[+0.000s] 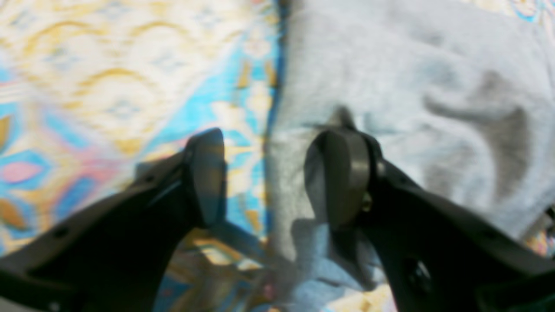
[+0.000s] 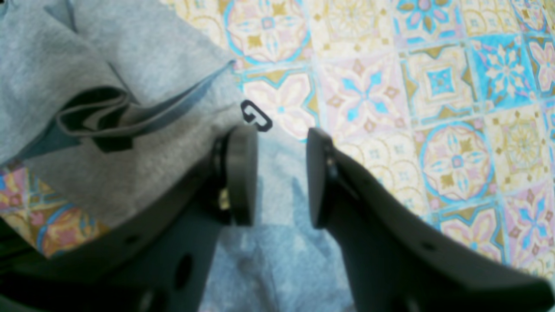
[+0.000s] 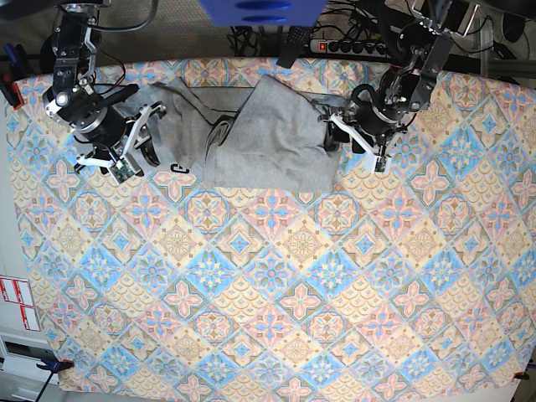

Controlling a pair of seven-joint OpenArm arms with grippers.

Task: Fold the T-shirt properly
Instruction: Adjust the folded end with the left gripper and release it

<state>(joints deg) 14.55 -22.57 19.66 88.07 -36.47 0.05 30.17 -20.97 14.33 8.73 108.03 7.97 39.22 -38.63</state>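
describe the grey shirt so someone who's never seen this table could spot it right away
Start from the pastel diamond-patterned tablecloth that covers the whole table, then look along its far edge, between the two black robot arms. There lies the light heather-grey cotton T-shirt, partly folded and rumpled, with a bit of black lettering at its near edge. It is the only plain, unpatterned cloth there.

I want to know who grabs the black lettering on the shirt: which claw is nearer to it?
Right. The right claw hangs just beside the black lettering at that T-shirt edge; the left claw is at the opposite edge.
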